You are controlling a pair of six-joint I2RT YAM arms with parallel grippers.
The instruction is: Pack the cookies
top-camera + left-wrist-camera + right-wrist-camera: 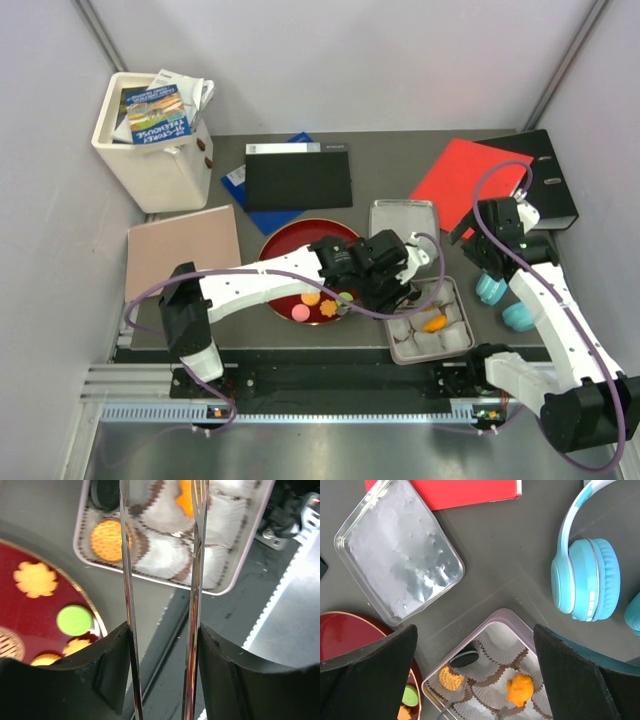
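The cookies lie in two places. A black cookie, a round orange one and an orange lump sit in paper cups in the pale tin. Orange flower cookies and a green round one lie on the red plate. My left gripper carries two long thin metal pieces, one ending in fork tines. They stand apart with nothing between them, over the tin's near-left cups. My right gripper is wide open and empty, high above the tin's far corner.
The tin's clear lid lies behind the tin. Teal headphones lie to its right. A red folder, a black binder, a black notebook, a pink board and a white bin of papers stand around.
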